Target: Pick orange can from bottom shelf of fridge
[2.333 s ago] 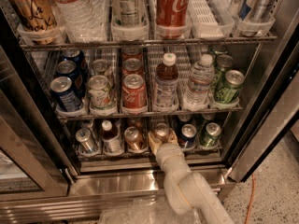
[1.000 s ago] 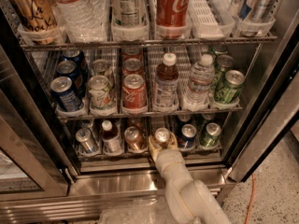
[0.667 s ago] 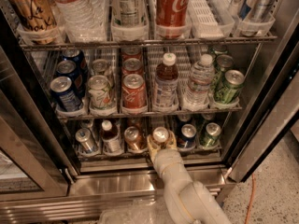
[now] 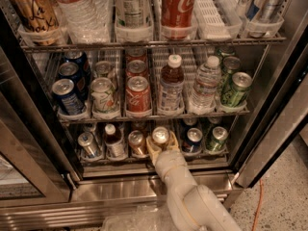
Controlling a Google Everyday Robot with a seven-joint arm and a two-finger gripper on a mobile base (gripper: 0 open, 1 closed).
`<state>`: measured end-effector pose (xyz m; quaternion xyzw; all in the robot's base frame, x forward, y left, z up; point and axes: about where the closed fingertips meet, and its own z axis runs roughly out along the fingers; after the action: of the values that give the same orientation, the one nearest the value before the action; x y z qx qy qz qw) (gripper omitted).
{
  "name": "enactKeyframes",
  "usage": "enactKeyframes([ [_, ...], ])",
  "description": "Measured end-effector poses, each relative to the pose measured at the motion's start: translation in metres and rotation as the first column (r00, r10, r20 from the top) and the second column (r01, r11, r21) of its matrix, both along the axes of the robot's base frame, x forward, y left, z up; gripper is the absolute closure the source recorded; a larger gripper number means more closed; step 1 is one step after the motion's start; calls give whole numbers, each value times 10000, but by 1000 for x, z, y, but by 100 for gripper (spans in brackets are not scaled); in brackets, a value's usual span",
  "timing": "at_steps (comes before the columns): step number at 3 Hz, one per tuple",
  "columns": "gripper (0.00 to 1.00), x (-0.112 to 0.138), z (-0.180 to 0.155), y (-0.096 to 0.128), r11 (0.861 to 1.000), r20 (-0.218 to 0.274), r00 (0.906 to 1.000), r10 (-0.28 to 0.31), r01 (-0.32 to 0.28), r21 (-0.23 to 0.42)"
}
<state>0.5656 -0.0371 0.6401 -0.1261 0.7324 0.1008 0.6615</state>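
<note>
Barely shifted since before, gripper (image 4: 161, 143) clasps orange can (image 4: 160, 135) (on bottom shelf (image 4: 103, 159)).

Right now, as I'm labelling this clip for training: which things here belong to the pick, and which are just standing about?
In the job: orange can; gripper, at that can; bottom shelf; fridge.
Standing about: red Coca-Cola can, green can, water bottle, blue can, orange cable.

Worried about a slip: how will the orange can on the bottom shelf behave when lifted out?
The orange can, at the gripper, looks smooth and round, so probably slippery. A neighbouring can stands close; tilting may knock it.
</note>
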Motion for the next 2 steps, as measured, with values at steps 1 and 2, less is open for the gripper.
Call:
enactKeyframes([
  [1, 100, 0, 2, 0, 10000, 27, 10000, 6, -6, -17],
  [2, 100, 0, 0, 3, 10000, -251, 9997, -18, 17, -26],
])
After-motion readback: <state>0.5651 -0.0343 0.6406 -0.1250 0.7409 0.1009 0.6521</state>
